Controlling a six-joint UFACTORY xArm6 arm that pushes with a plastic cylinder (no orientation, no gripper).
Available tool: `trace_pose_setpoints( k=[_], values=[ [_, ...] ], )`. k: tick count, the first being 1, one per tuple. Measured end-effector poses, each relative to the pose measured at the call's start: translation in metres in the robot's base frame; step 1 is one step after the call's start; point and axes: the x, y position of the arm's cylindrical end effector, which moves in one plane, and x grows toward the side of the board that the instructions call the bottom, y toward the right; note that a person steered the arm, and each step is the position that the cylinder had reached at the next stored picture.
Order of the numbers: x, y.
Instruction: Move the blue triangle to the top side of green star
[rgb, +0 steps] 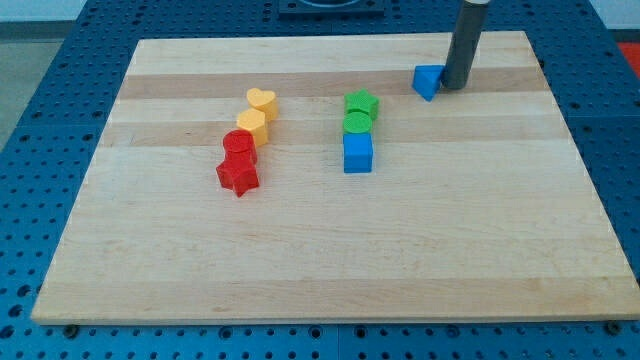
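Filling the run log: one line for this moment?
tip touching blue triangle, its right | green star lower left | top side unreached

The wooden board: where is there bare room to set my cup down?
Bare: the whole lower half of the board below the red star and blue cube, and the view's left edge. Crowded: two block columns mid-board, and the top right, where my tip touches the blue triangle.

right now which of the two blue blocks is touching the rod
The blue triangle near the view's top right, against my tip; the blue cube sits below the green blocks, far from it.
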Motion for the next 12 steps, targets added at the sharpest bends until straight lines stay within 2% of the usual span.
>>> trace_pose_setpoints(
  k=[7,10,12],
  values=[
    [0.0,-0.082],
    [-0.033,-0.084],
    [-0.032,-0.088]
  ],
)
